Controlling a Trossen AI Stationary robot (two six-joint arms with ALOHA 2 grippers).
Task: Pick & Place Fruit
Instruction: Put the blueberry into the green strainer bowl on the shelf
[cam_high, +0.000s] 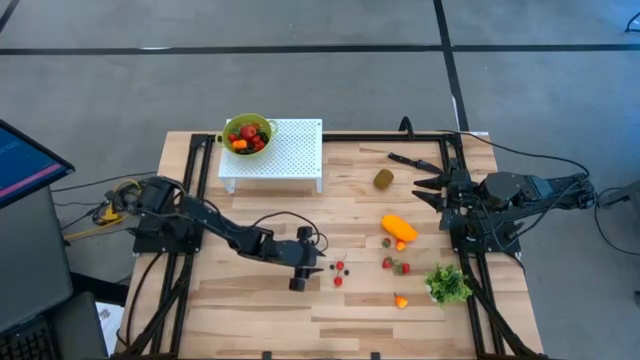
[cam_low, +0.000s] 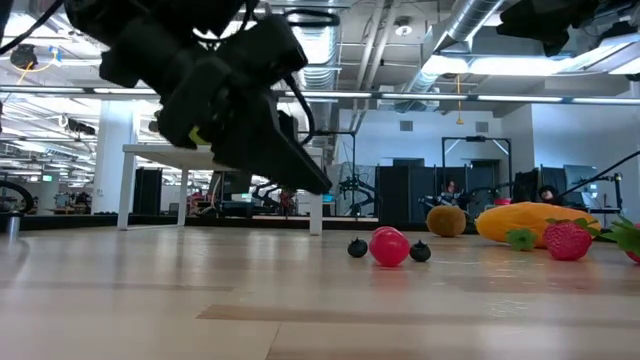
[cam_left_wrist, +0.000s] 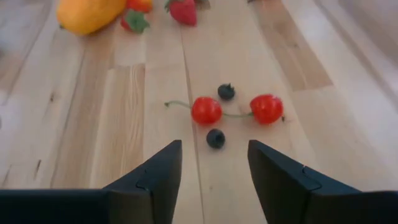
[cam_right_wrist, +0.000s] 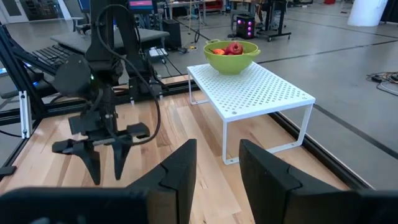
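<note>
Two cherries (cam_left_wrist: 236, 109), two dark berries (cam_left_wrist: 216, 138), before open left gripper (cam_left_wrist: 211, 174) jaws

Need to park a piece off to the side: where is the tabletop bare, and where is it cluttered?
Bare: the front strip of the table below the left gripper, and the planks between the white rack and the kiwi. Crowded: from the cherries right to the orange fruit and leafy bunch.
</note>
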